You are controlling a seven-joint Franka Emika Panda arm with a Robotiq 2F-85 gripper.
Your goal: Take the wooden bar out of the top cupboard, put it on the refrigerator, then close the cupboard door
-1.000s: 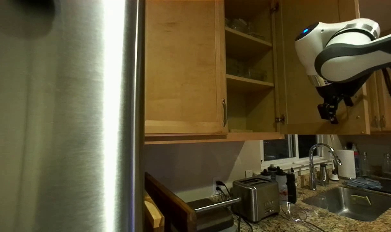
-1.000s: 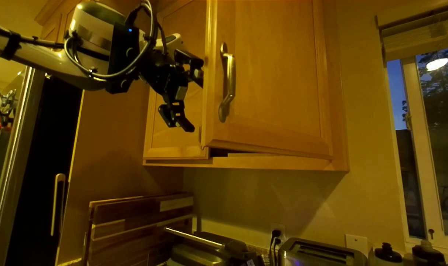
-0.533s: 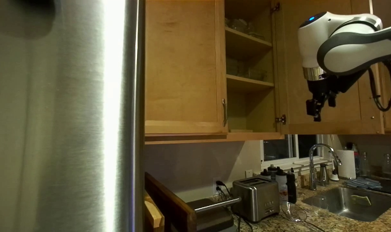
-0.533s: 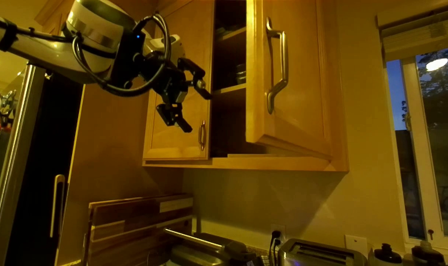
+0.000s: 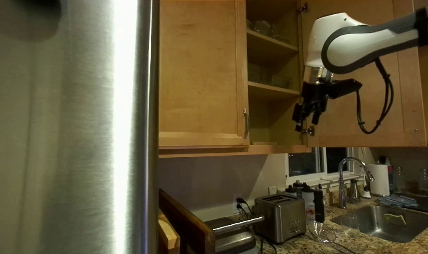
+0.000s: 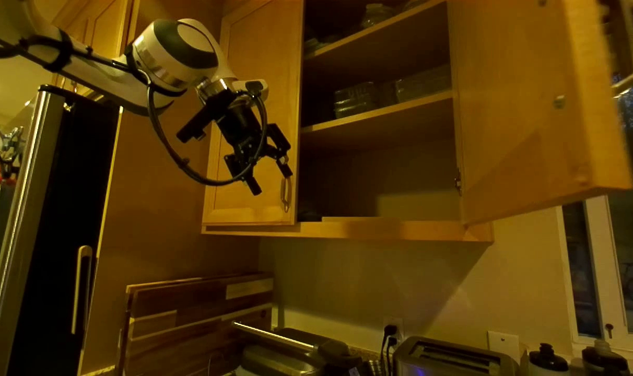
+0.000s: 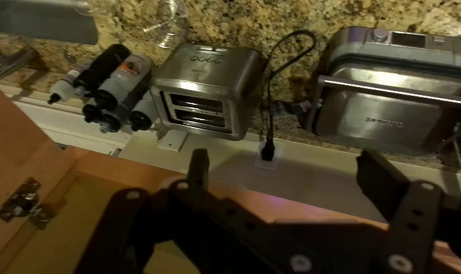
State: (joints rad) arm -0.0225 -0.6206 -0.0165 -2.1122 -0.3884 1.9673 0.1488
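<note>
In an exterior view, the refrigerator (image 5: 72, 141) is filling nine o'clock and the gripper (image 5: 307, 125) is hanging at three; toward eight from it, the wooden bar (image 5: 264, 143) is lying in the bottom of the top cupboard (image 5: 284, 120). In an exterior view, the cupboard door (image 6: 525, 130) is standing open at two. In the wrist view, the jaws are standing wide apart, a toaster (image 7: 211, 76) sitting at eleven.

No text was legible. Wrist view: lettering (image 7: 384, 122) on the grill lid (image 7: 379, 108), markings (image 7: 206, 59) on the toaster (image 7: 207, 76) and orange print (image 7: 129, 68) on a pale bottle (image 7: 121, 79) were too blurred to read.
</note>
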